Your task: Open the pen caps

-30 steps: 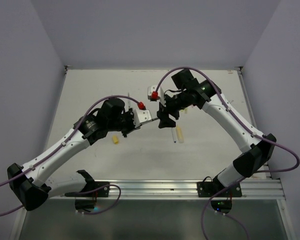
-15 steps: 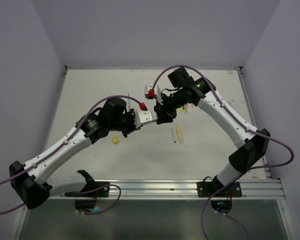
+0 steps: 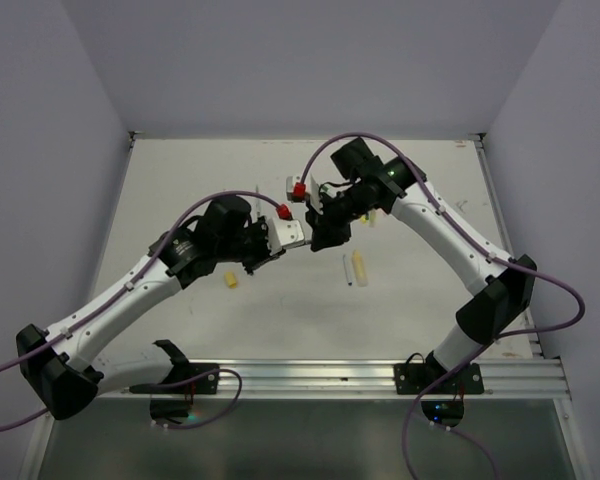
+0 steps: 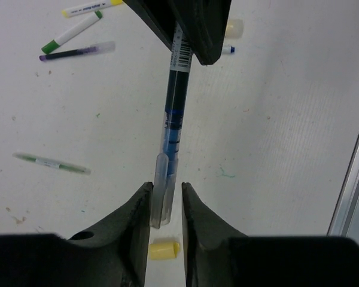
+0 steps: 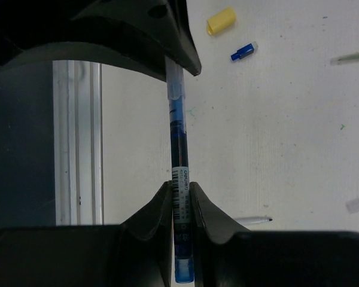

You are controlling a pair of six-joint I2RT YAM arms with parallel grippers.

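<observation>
- Well, from above, the two arms meet over the middle of the white table [image 3: 180,180]. The left gripper [image 3: 300,241] comes in from 9 o'clock and the right gripper [image 3: 317,240] from 3 o'clock, nose to nose.
- On the table, a yellow cap [image 3: 230,281] lies at 7 o'clock from them. A yellow highlighter [image 3: 359,268] lies at 5 o'clock, with a thin pen [image 3: 347,271] just beside it.
- In the left wrist view, the left gripper is opening around the clear cap [image 4: 161,179] of a blue pen [image 4: 175,101]. The pen is up off the table and runs toward 12 o'clock, into the dark fingers of the right gripper.
- The yellow cap sits at 6 o'clock, under the left fingers. A green pen [image 4: 51,163] lies at 9 o'clock. A green-and-white marker [image 4: 72,33] and a purple pen [image 4: 76,52] lie at 11 o'clock.
- In the right wrist view, the right gripper squeezes the far end of the blue pen tight. The clear cap is at 12 o'clock, on the pen, in the left gripper's fingers.
- The yellow cap and a small blue cap [image 5: 244,51] lie near each other at 1 o'clock.
</observation>
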